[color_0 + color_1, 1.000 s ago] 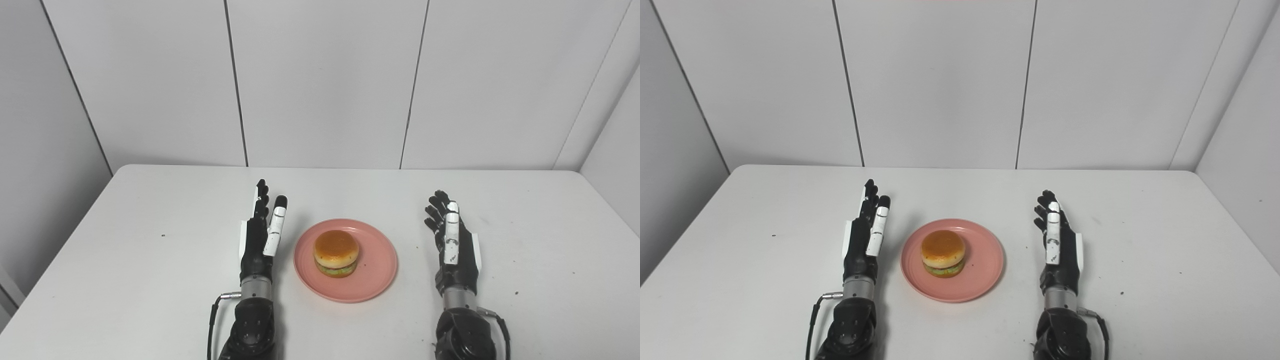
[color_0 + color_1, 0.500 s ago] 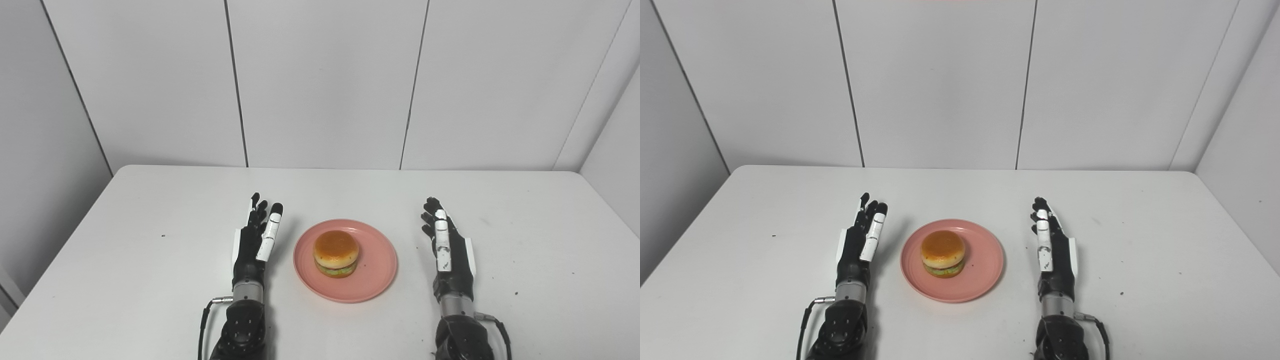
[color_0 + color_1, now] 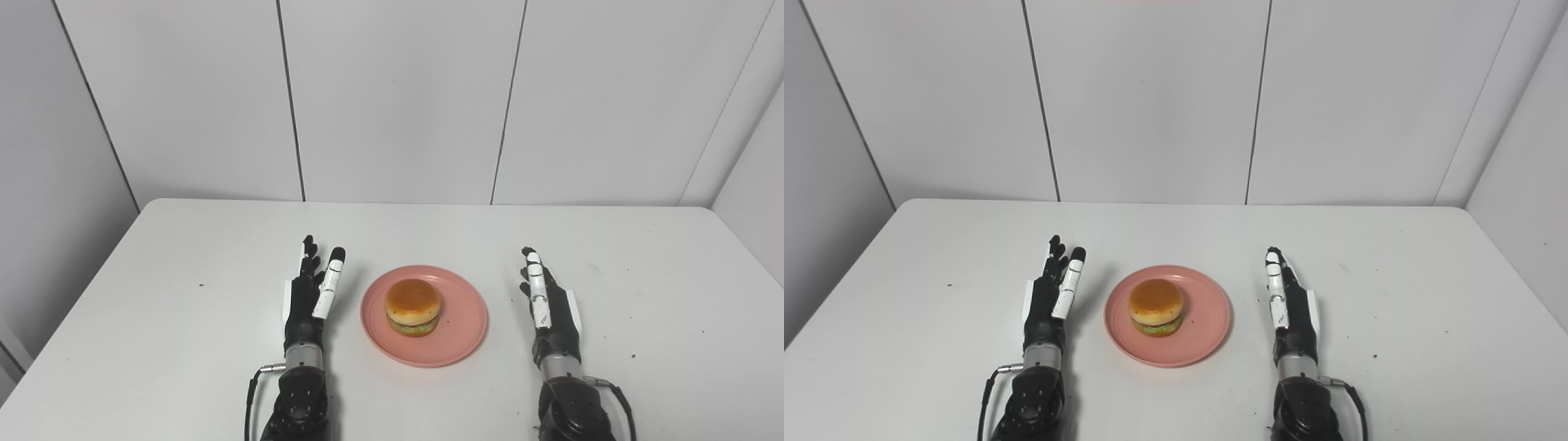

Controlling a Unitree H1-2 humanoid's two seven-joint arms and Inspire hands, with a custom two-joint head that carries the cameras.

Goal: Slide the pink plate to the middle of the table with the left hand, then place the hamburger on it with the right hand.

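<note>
Table: a white table (image 3: pixel 184 318) with rounded far corners fills the lower half of both views; small dark specks dot its surface, most of them on the right side.
Backdrop: pale grey wall panels (image 3: pixel 398 98) with thin vertical seams stand behind the table and angle in at both sides.
Pink plate: the pink plate (image 3: pixel 459 343) lies flat near the middle of the table, toward the near edge, between the two hands and touching neither.
Hamburger: the hamburger (image 3: pixel 413 307) sits upright on the plate, slightly left of the plate's centre, with a glossy orange-brown bun on top and a green layer showing just above the bottom bun.
Left hand: the left hand (image 3: pixel 309 297) is just left of the plate, black with white panels, its fingers extended and pointing toward the far wall, slightly apart; it is released and grasps nothing.
Right hand: the right hand (image 3: pixel 548 300) is near the plate's right side, a little farther from the rim than the left hand, seen edge-on with fingers straight and pointing away; it is likewise released and empty.
Forearms: both dark forearms enter from the bottom edge, and a thin black cable (image 3: pixel 252 392) loops beside the left wrist.
Height of the hands: whether the hands rest on the table or are just above it cannot be told.
</note>
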